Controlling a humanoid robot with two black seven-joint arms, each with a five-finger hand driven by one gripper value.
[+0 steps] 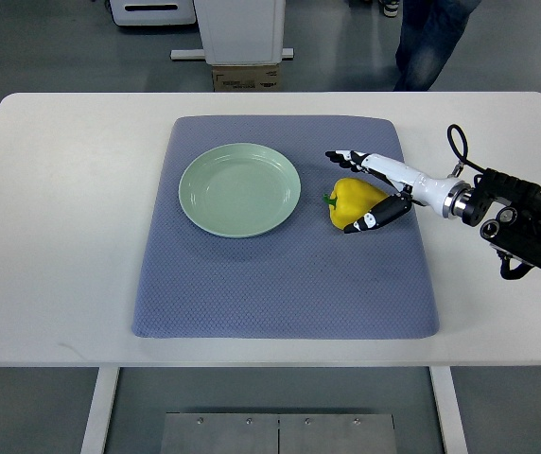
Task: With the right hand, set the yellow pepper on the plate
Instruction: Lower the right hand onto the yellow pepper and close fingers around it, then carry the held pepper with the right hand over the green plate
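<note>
The pepper [353,200] was seen lying on the mat [280,284], just right of the plate [239,189] and apart from it, its green stem turned toward the plate. The right hand [370,189] was placed around the pepper's right side, fingers [346,158] above it and thumb below; whether a firm grasp was made could not be told. The mat was spread on the white table [62,236]. A person's legs [431,38] were seen beyond the table's far edge.

I see a white table [62,236] on grey floor [43,47]; past its far edge stand a white cabinet base [242,28] and someone's legs [431,38].
</note>
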